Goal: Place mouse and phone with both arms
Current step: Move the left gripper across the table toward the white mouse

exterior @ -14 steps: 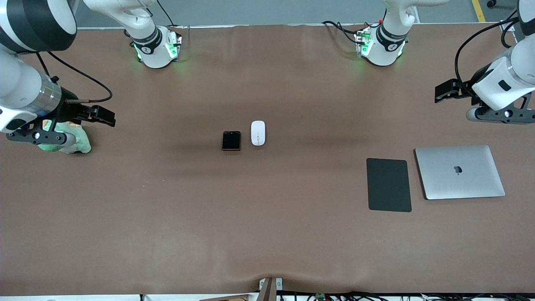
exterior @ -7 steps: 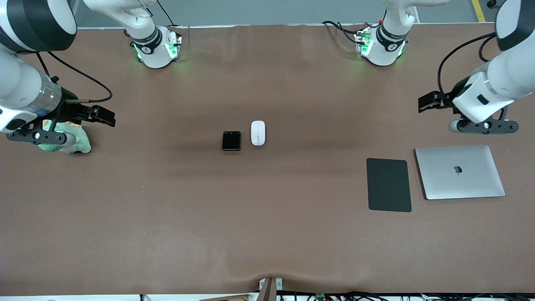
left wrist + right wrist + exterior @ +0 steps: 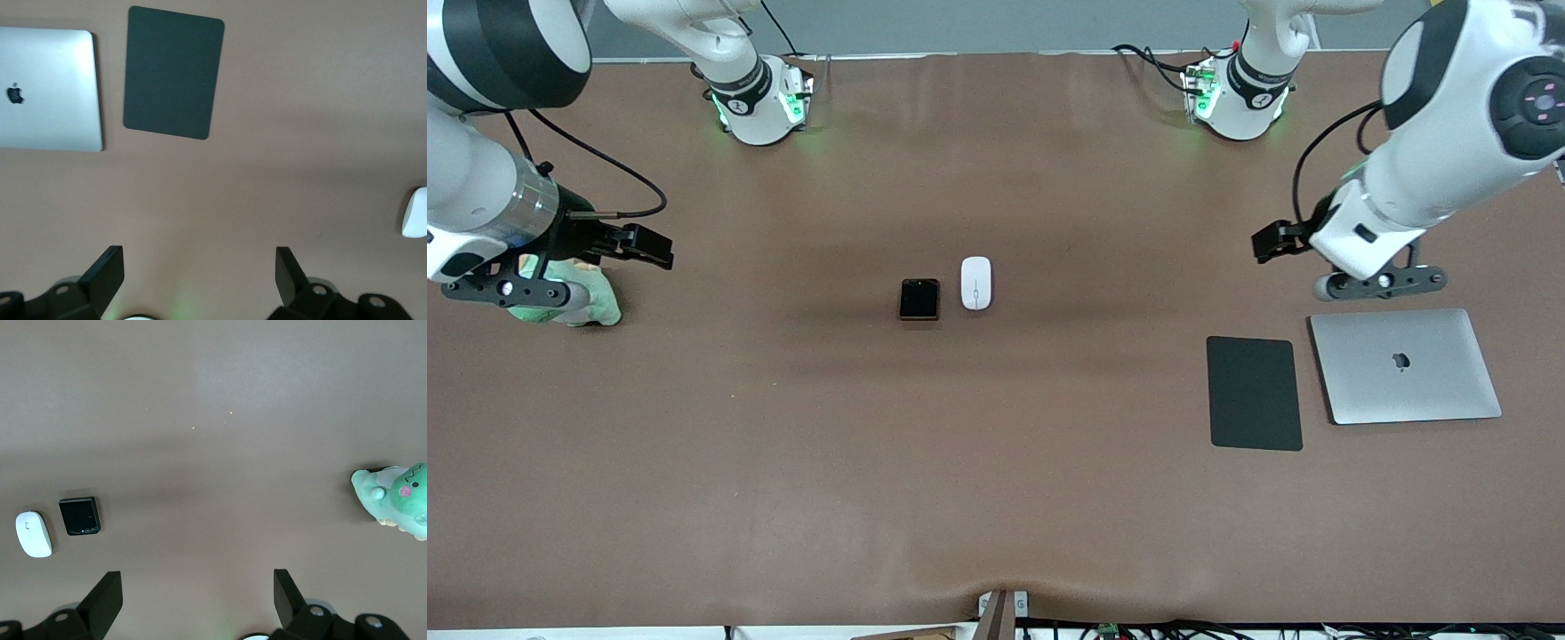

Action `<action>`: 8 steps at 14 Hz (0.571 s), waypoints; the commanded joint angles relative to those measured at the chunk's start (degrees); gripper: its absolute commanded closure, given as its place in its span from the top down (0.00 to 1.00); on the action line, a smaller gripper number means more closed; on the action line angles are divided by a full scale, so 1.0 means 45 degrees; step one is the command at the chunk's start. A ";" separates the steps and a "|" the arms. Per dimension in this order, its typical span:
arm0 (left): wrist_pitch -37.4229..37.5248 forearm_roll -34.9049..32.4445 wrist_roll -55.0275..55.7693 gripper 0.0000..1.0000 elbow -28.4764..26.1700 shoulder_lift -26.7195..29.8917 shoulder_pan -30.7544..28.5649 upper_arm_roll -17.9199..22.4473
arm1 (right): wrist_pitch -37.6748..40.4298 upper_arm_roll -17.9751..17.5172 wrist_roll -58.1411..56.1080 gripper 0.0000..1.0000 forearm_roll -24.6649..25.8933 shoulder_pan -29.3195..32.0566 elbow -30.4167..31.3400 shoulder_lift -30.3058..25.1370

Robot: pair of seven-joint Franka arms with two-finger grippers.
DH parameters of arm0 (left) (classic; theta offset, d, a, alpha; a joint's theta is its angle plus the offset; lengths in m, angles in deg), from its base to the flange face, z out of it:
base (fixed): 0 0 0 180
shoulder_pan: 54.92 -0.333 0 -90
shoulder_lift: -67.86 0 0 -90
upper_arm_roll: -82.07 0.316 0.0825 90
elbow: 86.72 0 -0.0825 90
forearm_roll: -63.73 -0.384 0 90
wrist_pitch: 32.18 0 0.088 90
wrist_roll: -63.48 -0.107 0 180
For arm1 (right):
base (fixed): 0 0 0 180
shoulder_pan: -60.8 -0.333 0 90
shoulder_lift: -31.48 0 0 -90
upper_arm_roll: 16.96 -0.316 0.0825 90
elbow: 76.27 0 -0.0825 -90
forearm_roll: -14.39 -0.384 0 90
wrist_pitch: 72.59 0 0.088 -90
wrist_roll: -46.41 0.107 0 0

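Note:
The white mouse (image 3: 976, 283) lies at the table's middle, with the glossy black phone (image 3: 919, 299) beside it toward the right arm's end. Both show in the right wrist view, the mouse (image 3: 33, 534) and the phone (image 3: 79, 515); the mouse's edge shows in the left wrist view (image 3: 415, 213). My left gripper (image 3: 1273, 242) is open and empty, up over bare table at the left arm's end (image 3: 199, 267). My right gripper (image 3: 647, 247) is open and empty over the right arm's end (image 3: 197, 590), and that arm waits.
A matte black mouse pad (image 3: 1254, 392) and a closed silver laptop (image 3: 1405, 365) lie side by side at the left arm's end, also in the left wrist view: the pad (image 3: 173, 71) and the laptop (image 3: 47, 88). A green plush toy (image 3: 578, 298) sits under the right arm.
My left gripper has moved from the table's end toward the middle, lower in the front view. The right arm, mouse and phone have not moved.

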 commanded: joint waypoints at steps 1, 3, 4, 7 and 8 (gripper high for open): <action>-0.0975 0.0203 0.1082 1.00 -0.0781 0.0300 -0.0029 -0.0557 | 0.0223 0.0183 0.0194 1.00 -0.0188 -0.0214 -0.0321 0.0125; -0.1543 0.0203 0.2056 1.00 -0.1171 0.0261 -0.0009 -0.1025 | 0.0223 0.0183 0.0194 1.00 -0.0208 -0.0214 -0.0321 0.0145; -0.1641 0.0203 0.2429 1.00 -0.1386 0.0242 -0.0009 -0.1338 | 0.0223 0.0183 0.0194 1.00 -0.0188 -0.0214 -0.0321 0.0126; -0.2070 0.0203 0.2744 1.00 -0.1777 0.0164 0.0010 -0.1614 | 0.0223 0.0183 0.0194 1.00 -0.0188 -0.0214 -0.0321 0.0145; -0.2343 0.0203 0.3190 1.00 -0.1876 0.0144 0.0010 -0.1653 | 0.0223 0.0183 0.0194 1.00 -0.0188 -0.0214 -0.0321 0.0145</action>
